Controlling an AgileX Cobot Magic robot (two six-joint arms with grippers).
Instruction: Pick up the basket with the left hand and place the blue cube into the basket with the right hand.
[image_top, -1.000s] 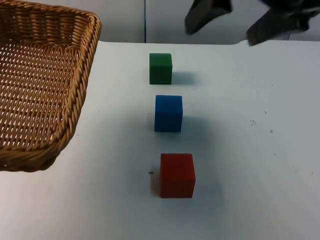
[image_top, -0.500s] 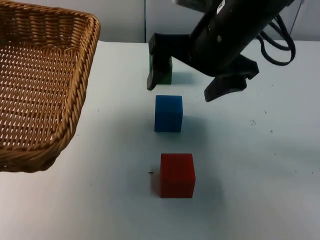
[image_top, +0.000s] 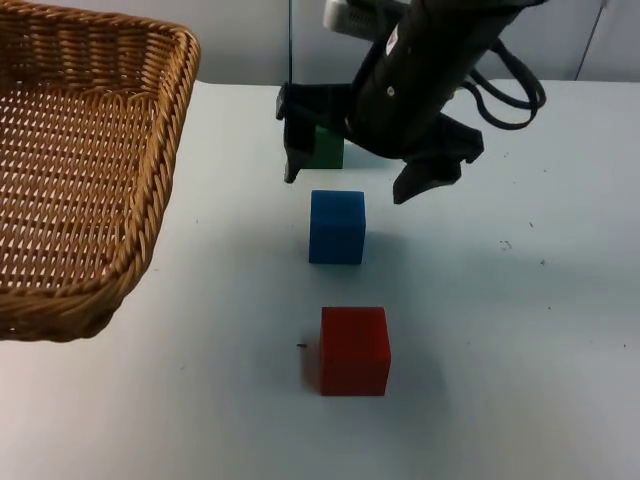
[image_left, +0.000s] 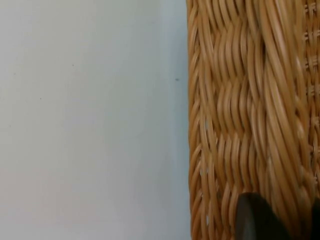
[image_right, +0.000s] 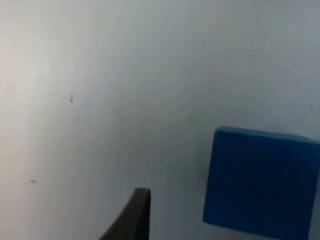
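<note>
Above the blue cube (image_top: 337, 227) at mid-table, the right gripper (image_top: 350, 185) has dropped closer, jaws spread wide, nearly ready to grasp. The left gripper (image_left: 277, 220) holds the wicker basket (image_top: 80, 170) aloft.

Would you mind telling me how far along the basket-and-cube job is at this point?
Done: the left claw holds the wicker basket by its rim. In hand: the right claw is open above the blue cube, not yet gripping it. Left: grasp the cube, carry it over and drop it into the basket.
</note>
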